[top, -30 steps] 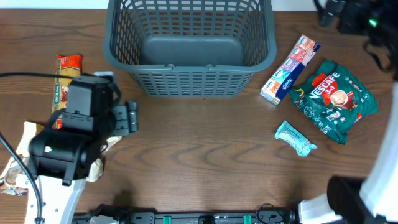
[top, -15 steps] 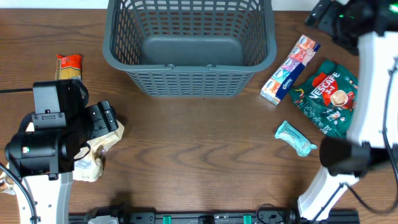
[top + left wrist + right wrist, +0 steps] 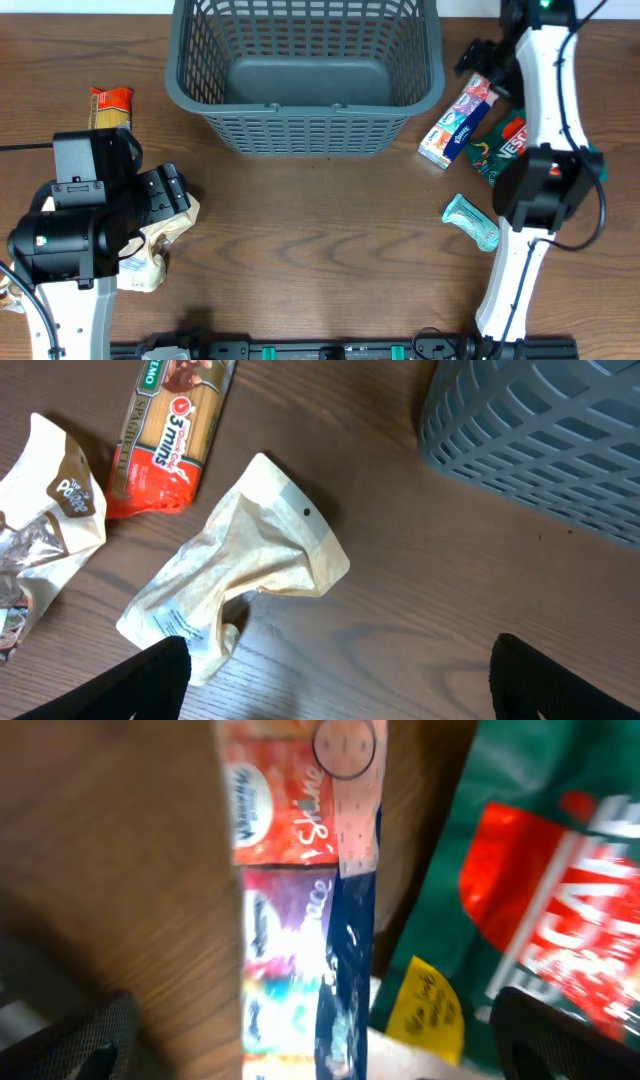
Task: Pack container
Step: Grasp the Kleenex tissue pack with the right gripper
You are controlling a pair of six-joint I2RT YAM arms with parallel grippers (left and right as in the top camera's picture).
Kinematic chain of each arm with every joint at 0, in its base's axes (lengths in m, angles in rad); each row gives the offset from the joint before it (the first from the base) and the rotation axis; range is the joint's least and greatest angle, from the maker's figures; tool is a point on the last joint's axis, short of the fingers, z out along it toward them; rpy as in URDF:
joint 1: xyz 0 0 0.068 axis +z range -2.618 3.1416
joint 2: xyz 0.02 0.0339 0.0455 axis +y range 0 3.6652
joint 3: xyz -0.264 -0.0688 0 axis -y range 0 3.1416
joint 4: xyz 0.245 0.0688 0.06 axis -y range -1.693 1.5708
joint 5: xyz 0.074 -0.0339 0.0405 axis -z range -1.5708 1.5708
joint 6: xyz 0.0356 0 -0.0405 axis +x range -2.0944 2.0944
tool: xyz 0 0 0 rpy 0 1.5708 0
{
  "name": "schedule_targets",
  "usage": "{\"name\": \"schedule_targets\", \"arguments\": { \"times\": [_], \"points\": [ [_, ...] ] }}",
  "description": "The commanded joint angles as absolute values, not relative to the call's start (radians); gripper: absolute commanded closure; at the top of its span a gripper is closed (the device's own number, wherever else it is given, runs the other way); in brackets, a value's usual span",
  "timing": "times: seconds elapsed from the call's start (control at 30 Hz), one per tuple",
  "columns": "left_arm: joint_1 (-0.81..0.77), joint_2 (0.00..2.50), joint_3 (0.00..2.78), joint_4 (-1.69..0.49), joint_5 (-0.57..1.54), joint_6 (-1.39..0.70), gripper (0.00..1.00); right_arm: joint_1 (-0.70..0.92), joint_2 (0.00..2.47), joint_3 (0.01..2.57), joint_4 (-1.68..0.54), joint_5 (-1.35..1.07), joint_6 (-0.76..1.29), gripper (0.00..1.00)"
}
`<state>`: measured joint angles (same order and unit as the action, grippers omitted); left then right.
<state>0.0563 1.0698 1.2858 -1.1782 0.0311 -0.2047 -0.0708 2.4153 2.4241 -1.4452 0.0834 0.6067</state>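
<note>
basket [image 3: 300, 132]: far centre of bench [image 3: 320, 250], upright. my left claw [image 3: 340, 672]: spread wide, holding nothing, above a beige bag [image 3: 250, 575]. my right claw [image 3: 315, 1042]: spread wide, holding nothing, over a tissue pack [image 3: 300, 920] right of basket.

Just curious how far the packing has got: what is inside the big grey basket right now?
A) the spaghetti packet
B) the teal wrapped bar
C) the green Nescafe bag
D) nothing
D: the overhead view shows the container with its bottom bare, while the Nescafe bag, the spaghetti packet and the teal bar all lie outside it on the table.
</note>
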Motion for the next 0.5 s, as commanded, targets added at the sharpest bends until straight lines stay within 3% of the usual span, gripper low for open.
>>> {"name": "schedule_targets", "arguments": {
  "times": [0.0,0.33,0.4,0.47],
  "points": [
    [0.06,1.07,1.311,-1.182,0.041,-0.185,0.14,-0.075,2.489,2.424,-1.438,0.084,0.627,0.01],
    [0.06,1.07,1.311,-1.182,0.041,-0.185,0.14,-0.075,2.618,2.424,-1.388,0.04,0.605,0.02],
    [0.06,1.07,1.311,-1.181,0.041,-0.185,0.14,-0.075,2.629,2.424,-1.38,0.04,0.604,0.11],
    [0.06,1.07,1.311,-1.182,0.041,-0.185,0.14,-0.075,2.633,2.424,-1.371,0.04,0.589,0.26]
  ]
}}
